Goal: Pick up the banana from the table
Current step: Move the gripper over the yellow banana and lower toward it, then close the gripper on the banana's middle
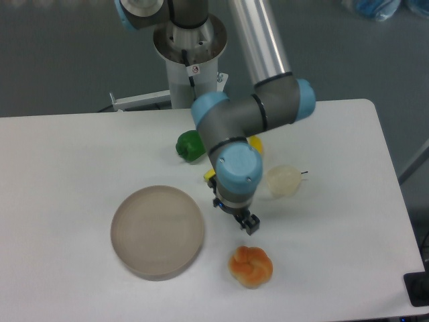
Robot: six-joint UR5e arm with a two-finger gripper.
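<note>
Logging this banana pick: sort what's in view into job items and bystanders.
Job:
banana, mostly hidden behind the arm
gripper
table

Lying about:
green pepper
pale pear-like fruit
orange knotted bun
round dish

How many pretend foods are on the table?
4: pepper behind the arm, banana mostly hidden under it, pear to the right, bun in front. More may be hidden.

Matt white table (80,154) under it all; the green pepper (190,145) shines glossy, the round dish (157,231) looks dull and frosted, the orange bun (251,266) smooth, the arm (258,43) brushed metal.
</note>
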